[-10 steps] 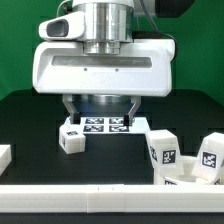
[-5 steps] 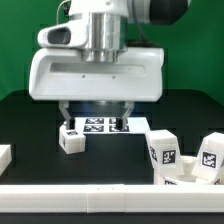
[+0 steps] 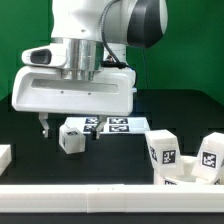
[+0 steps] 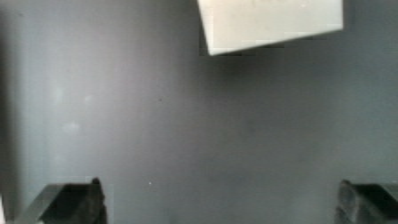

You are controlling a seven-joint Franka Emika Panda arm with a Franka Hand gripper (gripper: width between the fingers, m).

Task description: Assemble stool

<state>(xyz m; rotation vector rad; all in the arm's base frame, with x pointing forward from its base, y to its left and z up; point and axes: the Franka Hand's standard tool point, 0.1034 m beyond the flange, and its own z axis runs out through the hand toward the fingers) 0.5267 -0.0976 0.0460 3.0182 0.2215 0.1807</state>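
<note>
A short white stool leg [image 3: 70,137] with marker tags stands on the black table, just behind my gripper [image 3: 72,119]. Two more tagged legs [image 3: 162,150] [image 3: 210,156] stand at the exterior view's right. My gripper hangs low over the table, open and empty; one dark finger [image 3: 43,126] shows left of the near leg. In the wrist view the gripper [image 4: 221,205] is open wide over bare dark table, with both fingertips [image 4: 71,203] apart at the edge. The round seat disc shows at the exterior view's lower right.
The marker board [image 3: 118,125] lies flat behind the near leg. A plain white block [image 3: 5,157] sits at the exterior view's left edge. A white rail [image 3: 100,196] runs along the front. A white corner [image 4: 267,25], unidentified, shows in the wrist view.
The arm has swung toward the exterior view's left and turned. The gripper now hangs just in front of the near leg instead of over the marker board. No part has moved.
</note>
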